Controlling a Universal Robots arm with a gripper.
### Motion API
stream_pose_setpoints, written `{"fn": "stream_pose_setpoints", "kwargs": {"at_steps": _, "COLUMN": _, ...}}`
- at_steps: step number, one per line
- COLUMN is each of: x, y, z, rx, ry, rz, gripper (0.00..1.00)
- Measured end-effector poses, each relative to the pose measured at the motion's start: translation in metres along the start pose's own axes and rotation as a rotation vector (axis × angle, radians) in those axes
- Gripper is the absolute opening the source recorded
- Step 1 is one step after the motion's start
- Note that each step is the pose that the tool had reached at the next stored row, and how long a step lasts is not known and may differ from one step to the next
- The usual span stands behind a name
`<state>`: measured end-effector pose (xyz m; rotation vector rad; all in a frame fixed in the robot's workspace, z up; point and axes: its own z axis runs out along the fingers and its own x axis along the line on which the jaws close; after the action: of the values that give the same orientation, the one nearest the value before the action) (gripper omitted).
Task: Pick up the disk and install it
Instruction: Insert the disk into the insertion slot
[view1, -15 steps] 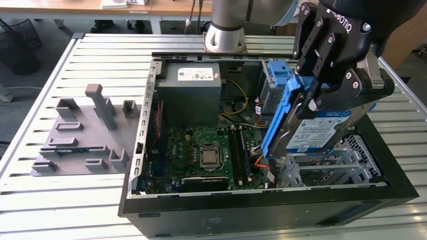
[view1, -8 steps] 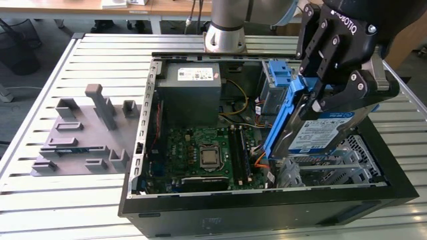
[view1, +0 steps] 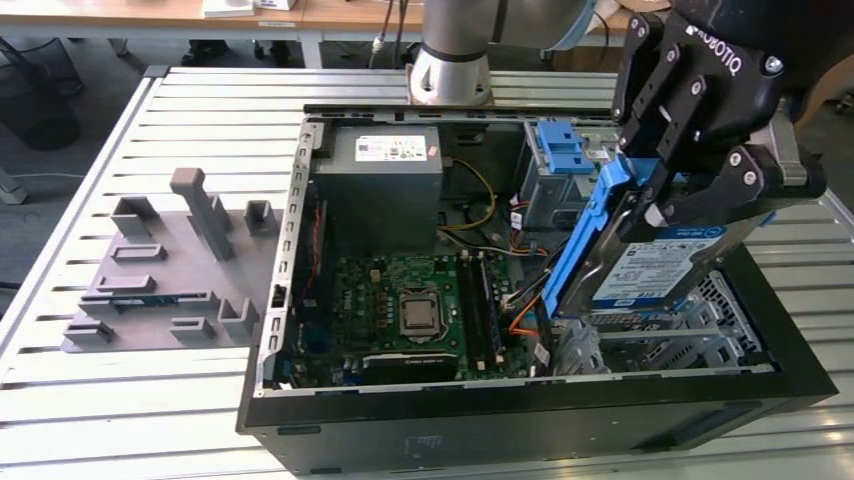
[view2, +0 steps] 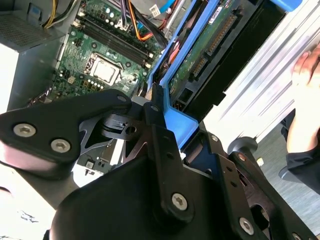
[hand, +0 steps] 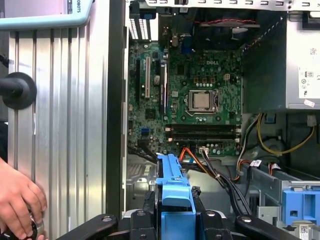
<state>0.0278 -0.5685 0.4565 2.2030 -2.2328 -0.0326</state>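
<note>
Over open case (view1: 534, 425) on slatted table (view1: 80, 400), hand (view1: 707, 200) clamps blue-labelled disk (view1: 654, 268).

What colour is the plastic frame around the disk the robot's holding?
Blue. The frame around the disk shows best in the exterior view.

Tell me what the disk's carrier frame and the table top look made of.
Frame of the disk: likely moulded plastic, uniformly bright blue, faint sheen. The table: probably aluminium, pale grey ribbed slats with dull metallic sheen.
</note>
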Motion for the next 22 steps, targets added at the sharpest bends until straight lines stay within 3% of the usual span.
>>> {"fn": "stream_pose_setpoints", "kwargs": {"at_steps": 22, "x": -0.0003, "y": -0.0291, "z": 0.0050, "rx": 0.0000, "ry": 0.0000, "rz": 0.000, "gripper": 0.36}}
